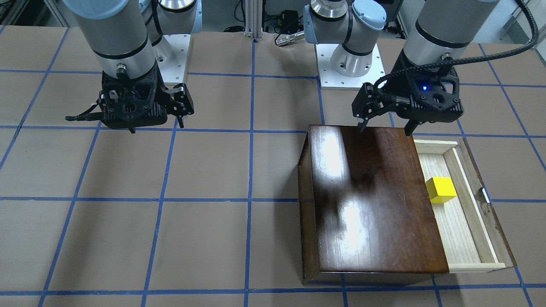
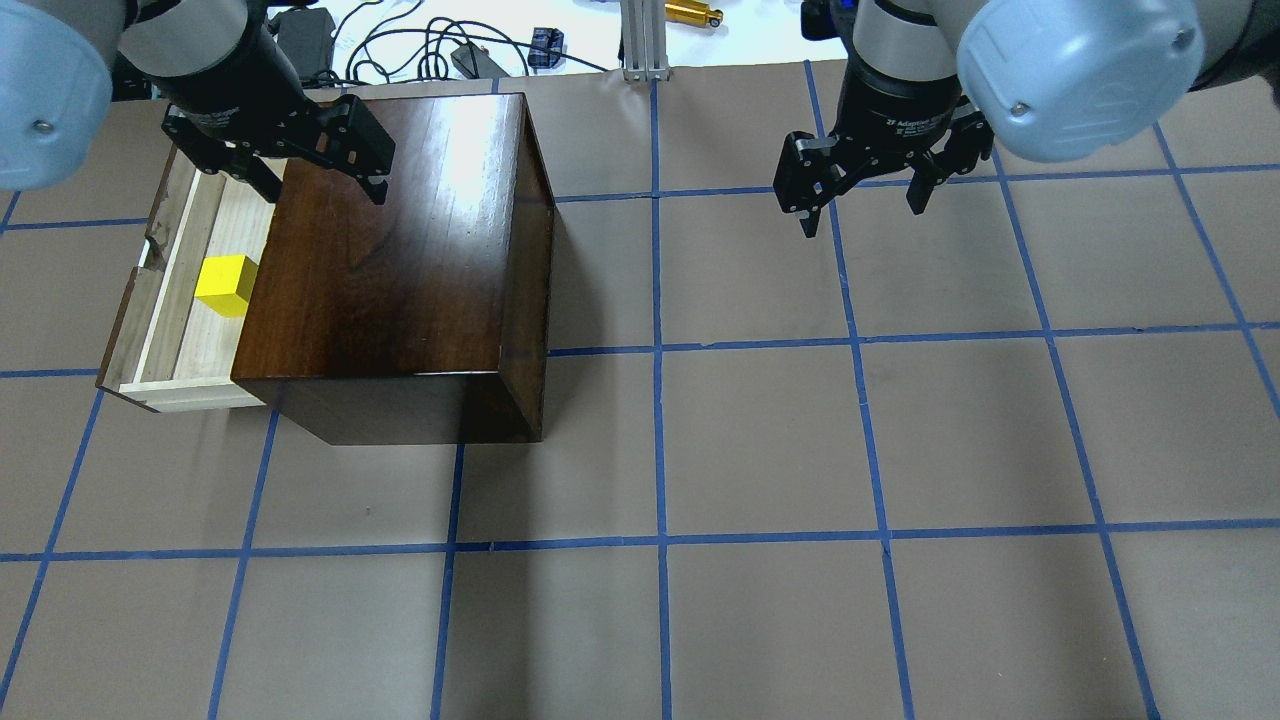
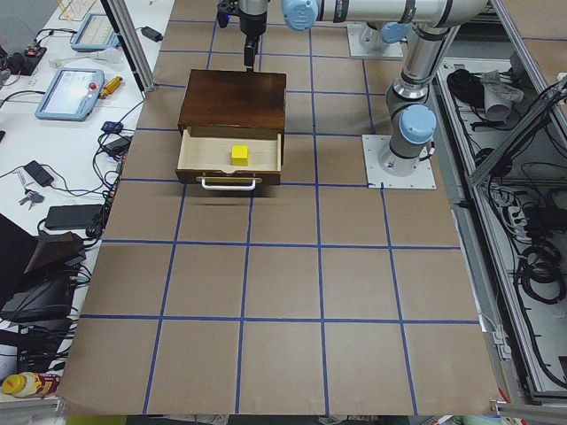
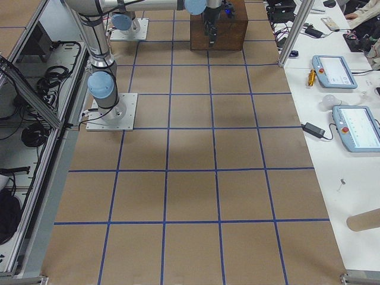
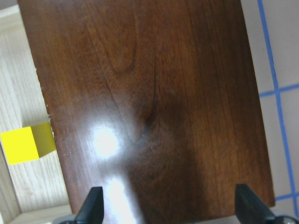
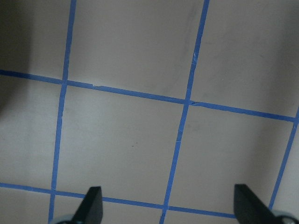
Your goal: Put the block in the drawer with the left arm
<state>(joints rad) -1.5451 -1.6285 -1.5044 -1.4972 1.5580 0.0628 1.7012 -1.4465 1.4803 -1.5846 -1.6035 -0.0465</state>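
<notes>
Jaws of the black two-finger left gripper (image 1: pixel 386 128) stand wide apart and hold nothing. The left wrist view shows only polished wood between the two fingertips (image 5: pixel 91 207). This gripper hangs above the rear part of the top of the glossy dark brown wooden box (image 1: pixel 371 200), clear of its surface, on the silver-grey left arm (image 1: pixel 435 38) with its ribbed black cable.

The small bright yellow block (image 1: pixel 441 190) lies on the floor of the shallow pale-wood drawer (image 1: pixel 452 232). The drawer is pulled partly out of the box. The block sits flat, about midway along the drawer, just beside the box's front edge and apart from the dark front panel.

The black right gripper (image 2: pixel 862 210) is also spread and empty. It is well apart from the box, above the brown table (image 1: pixel 204 170) marked with a blue tape grid.

Assessment: the placement looks complete, and the step in hand appears to be clearing the left arm away. To do it well:
- Rise straight up before any sideways travel, so the fingertips do not scrape the box top.
- Keep the jaws apart.
- Route away from the drawer side, so the cable and fingers pass nowhere near the open tray or the block.
</notes>
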